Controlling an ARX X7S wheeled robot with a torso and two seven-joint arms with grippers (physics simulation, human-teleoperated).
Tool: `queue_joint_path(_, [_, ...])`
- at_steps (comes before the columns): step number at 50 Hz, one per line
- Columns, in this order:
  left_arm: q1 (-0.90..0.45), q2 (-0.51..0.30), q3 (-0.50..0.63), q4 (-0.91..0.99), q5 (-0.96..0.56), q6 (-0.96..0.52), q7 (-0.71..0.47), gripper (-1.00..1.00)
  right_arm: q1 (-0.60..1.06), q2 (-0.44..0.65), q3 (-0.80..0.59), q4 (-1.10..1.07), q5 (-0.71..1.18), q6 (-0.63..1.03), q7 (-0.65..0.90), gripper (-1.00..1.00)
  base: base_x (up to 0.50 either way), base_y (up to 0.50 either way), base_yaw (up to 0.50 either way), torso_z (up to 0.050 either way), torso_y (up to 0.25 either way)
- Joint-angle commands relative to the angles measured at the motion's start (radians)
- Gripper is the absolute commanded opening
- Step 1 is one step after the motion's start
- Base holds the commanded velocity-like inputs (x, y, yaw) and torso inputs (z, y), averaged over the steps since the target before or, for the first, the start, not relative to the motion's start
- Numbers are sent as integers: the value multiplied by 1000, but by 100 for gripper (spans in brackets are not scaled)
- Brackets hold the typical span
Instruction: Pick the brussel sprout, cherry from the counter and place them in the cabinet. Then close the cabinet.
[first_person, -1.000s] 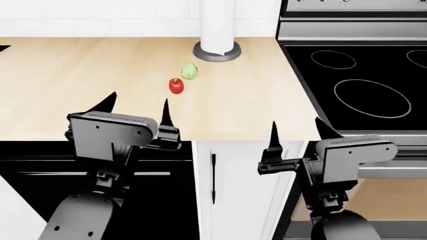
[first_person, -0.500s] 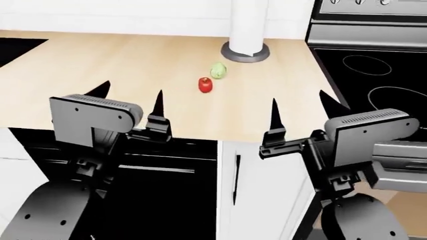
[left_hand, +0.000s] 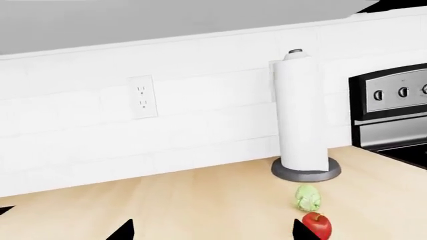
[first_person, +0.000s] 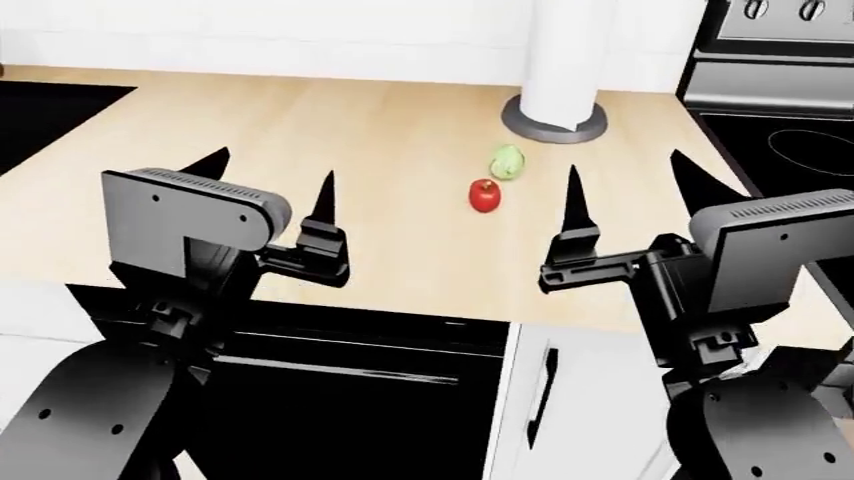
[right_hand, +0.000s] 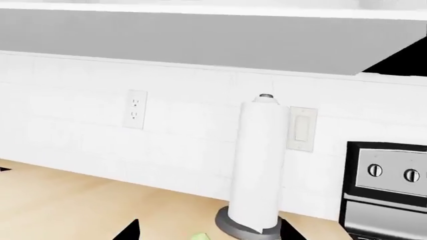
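The red cherry (first_person: 487, 196) and the pale green brussel sprout (first_person: 507, 162) lie close together on the beige counter (first_person: 334, 130), the sprout just behind the cherry. My left gripper (first_person: 267, 185) is open and empty above the counter's front, left of the cherry. My right gripper (first_person: 638, 190) is open and empty, right of the cherry. In the left wrist view the sprout (left_hand: 307, 198) and cherry (left_hand: 317, 225) sit by one fingertip (left_hand: 300, 231). In the right wrist view only the sprout's top (right_hand: 200, 236) shows.
A paper towel roll on a grey base (first_person: 554, 115) stands behind the sprout. The black stovetop (first_person: 787, 140) and range panel lie to the right. A dark recess (first_person: 54, 105) is at the counter's left. A white cabinet door with a black handle (first_person: 541, 400) is below the front edge.
The view has shifted left and closer: fruit, towel roll and stove slid rightward in frame. Both grippers stay open and now reach further over the counter.
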Motion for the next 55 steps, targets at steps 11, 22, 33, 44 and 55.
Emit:
queue_joint_path(11, [-55, -4, 23, 10, -26, -52, -6, 100, 60, 9, 21, -6, 10, 112, 51, 100, 259, 215, 0, 0, 0])
queue_joint_path(22, [-79, -10, 33, 15, -35, -77, -11, 100, 82, 5, 40, -7, 59, 158, 37, 100, 3, -26, -348, 0, 0])
queue_joint_path(33, [-102, -14, 30, 18, -44, -91, -16, 100, 128, 25, 8, -30, 75, 228, 32, 100, 0, 0, -451, 0, 0])
queue_joint_path(44, [-111, -14, 24, 26, -54, -102, -23, 100, 157, 40, 0, -34, 93, 261, 23, 100, 87, -56, -207, 0, 0])
queue_joint_path(55, [-109, -22, 15, 28, -60, -101, -27, 100, 175, 46, -4, -38, 116, 268, 6, 100, 455, -14, 0, 0, 0])
